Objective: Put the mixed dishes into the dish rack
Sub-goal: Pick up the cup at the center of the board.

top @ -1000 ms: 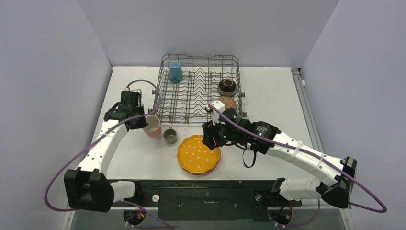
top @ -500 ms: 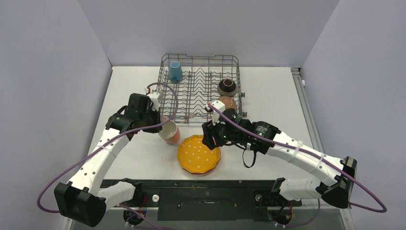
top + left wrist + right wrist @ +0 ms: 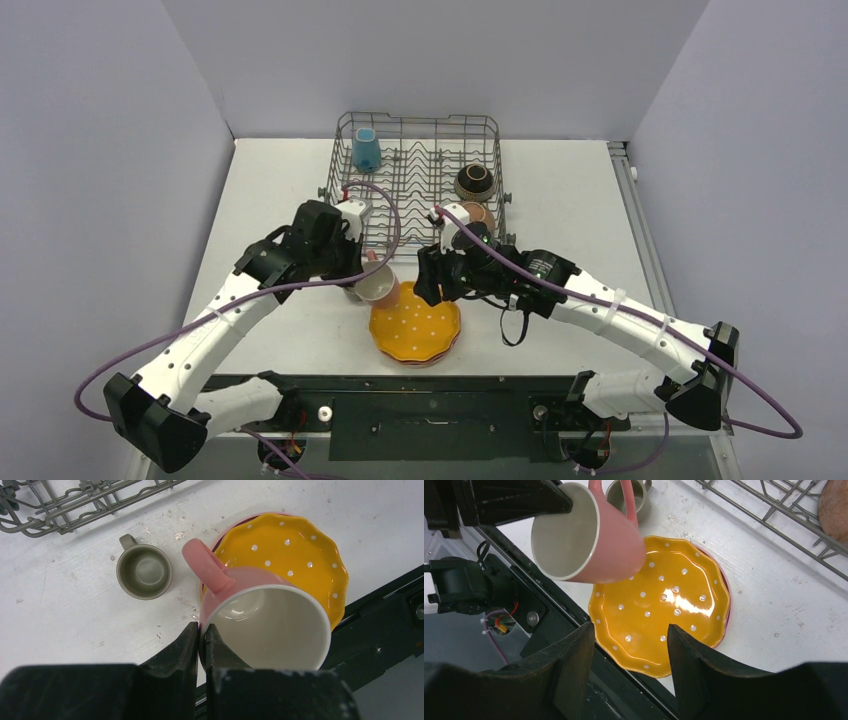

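My left gripper is shut on the rim of the pink cup and holds it in the air over the left edge of the scalloped orange-yellow dotted plate, which lies on pink plates. My right gripper is open and empty above that plate. The grey-green cup stands on the table left of the plate. The grey wire dish rack holds a small blue cup, a dark brown bowl and a terracotta bowl.
The table's black front rail runs just below the plate stack. White table surface lies on both sides of the rack. Purple cables loop from both arms.
My left arm has carried the pink cup rightward, from beside the rack's left corner to over the plate's edge. My right gripper has shifted slightly left and up.
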Controlling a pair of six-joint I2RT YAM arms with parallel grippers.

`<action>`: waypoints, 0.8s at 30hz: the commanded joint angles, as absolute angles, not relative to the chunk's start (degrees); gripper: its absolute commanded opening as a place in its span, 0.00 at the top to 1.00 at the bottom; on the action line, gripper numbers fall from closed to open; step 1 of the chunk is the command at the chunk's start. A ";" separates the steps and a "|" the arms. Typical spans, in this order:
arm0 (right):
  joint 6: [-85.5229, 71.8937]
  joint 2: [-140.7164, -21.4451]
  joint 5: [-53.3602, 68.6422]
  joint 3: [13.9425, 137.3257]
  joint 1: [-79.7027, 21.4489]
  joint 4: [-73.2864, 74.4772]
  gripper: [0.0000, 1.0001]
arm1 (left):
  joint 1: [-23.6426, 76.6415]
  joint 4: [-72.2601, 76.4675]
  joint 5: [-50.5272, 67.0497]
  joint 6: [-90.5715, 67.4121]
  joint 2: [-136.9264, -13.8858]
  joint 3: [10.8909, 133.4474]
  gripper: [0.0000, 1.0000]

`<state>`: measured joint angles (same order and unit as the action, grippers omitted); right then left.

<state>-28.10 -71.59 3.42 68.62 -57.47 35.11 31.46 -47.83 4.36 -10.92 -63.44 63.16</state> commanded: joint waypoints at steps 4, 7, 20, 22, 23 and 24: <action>-33.15 -72.82 1.47 71.65 -57.83 31.54 0.49 | 36.29 -43.08 1.46 -15.09 -64.03 67.87 1.00; -34.29 -73.57 1.45 72.07 -57.81 31.15 0.49 | 38.47 -42.96 0.57 -16.04 -65.10 68.34 1.00; -36.02 -76.40 -1.07 72.63 -57.66 31.70 0.49 | 46.09 -43.21 -4.02 -18.68 -68.67 71.64 1.00; -36.01 -76.72 -2.01 72.41 -57.59 31.90 0.49 | 46.78 -43.38 -4.26 -18.76 -69.03 72.16 1.00; -35.98 -76.86 -2.44 72.33 -57.57 31.95 0.50 | 47.25 -43.49 -4.45 -18.78 -69.19 72.58 1.00; -35.91 -77.02 -2.62 72.22 -57.57 31.94 0.50 | 47.53 -43.66 -4.47 -18.80 -69.57 72.81 1.00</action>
